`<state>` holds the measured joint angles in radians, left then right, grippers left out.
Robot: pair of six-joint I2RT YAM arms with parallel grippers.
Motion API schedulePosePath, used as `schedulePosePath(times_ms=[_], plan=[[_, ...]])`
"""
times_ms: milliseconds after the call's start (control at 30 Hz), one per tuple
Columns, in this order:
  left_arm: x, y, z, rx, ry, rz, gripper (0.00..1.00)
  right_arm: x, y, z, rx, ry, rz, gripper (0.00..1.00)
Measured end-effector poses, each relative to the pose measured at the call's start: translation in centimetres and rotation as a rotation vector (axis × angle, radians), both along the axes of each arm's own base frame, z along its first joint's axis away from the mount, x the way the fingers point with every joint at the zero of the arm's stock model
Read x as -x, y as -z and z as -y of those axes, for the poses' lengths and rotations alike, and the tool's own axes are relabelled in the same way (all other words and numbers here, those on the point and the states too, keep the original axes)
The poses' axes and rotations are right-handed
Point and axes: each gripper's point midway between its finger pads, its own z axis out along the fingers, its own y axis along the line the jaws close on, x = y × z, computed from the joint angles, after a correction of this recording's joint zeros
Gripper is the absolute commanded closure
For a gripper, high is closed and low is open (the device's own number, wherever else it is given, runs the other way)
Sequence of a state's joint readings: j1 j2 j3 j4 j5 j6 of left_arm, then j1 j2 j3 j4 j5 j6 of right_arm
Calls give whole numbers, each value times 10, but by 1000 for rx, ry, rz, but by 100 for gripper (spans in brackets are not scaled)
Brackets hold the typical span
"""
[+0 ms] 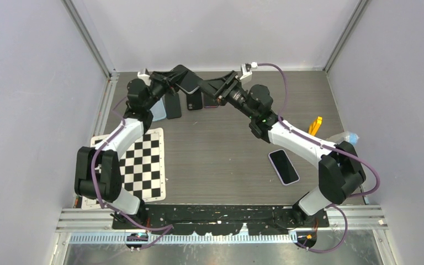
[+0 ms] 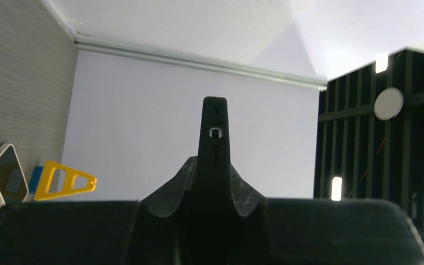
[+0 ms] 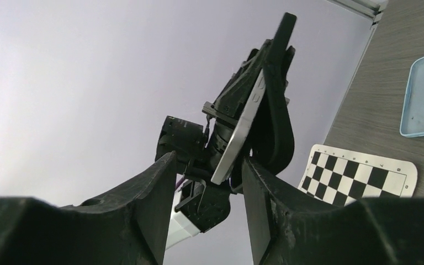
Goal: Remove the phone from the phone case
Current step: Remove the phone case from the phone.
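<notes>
Your left fingers (image 2: 172, 193) clamped on phone case (image 2: 214, 143), aloft over far edge of table (image 1: 221, 149); right fingers (image 3: 154, 193) spread astride phone (image 3: 237, 138) (seems part-peeled from case); close off-centre and phone may slip, fall.

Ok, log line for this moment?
left gripper: shut on phone case | right gripper: open, straddling phone | phone: partly out of case

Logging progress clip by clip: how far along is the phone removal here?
Done: the cased phone is aloft between the left gripper and right gripper. In hand: the left clamps the black case, which bows away from the phone's silver edge; the phone's end sits between the right fingers. Left: the phone is not fully out, so it has to be pulled free.
</notes>
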<state>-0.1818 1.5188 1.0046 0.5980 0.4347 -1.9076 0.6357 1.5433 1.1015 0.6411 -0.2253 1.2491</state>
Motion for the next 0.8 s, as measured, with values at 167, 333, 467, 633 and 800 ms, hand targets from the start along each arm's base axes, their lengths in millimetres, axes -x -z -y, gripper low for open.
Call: schedulePosePath(times_ms=[167,333,467,633,800], plan=[[12,-39,15,-106,94,217,100,-3,-13,-5,-12,-47,12,55],[36,-66,29,-224,193,441,100,13,-22,-12,-25,-163,69,59],[44,-67,31,-279,211,503,91,17,-21,-19,-44,-232,87,86],[47,-61,28,-375,190,520,58,17,-9,-24,-51,-280,47,99],[79,-59,32,-508,279,557,17,18,-6,-27,-49,-279,31,99]])
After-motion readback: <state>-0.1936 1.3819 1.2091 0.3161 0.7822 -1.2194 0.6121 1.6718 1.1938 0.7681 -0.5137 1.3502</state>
